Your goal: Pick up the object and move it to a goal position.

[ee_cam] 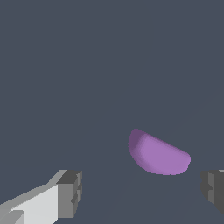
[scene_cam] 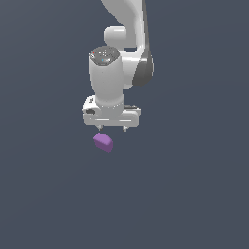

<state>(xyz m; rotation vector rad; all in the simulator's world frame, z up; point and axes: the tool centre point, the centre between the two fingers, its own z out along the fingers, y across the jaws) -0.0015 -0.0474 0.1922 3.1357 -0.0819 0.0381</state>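
Spread wide, the gripper [scene_cam: 112, 129] points straight down with nothing between its jaws; both dark pads [ee_cam: 70, 194] show in the wrist view with open space between them. Just below it, toward seven o'clock from the fingertips in the exterior view, the purple object [scene_cam: 103, 142] lies on the flat dark grey floor [scene_cam: 194, 194], apart from both fingers.
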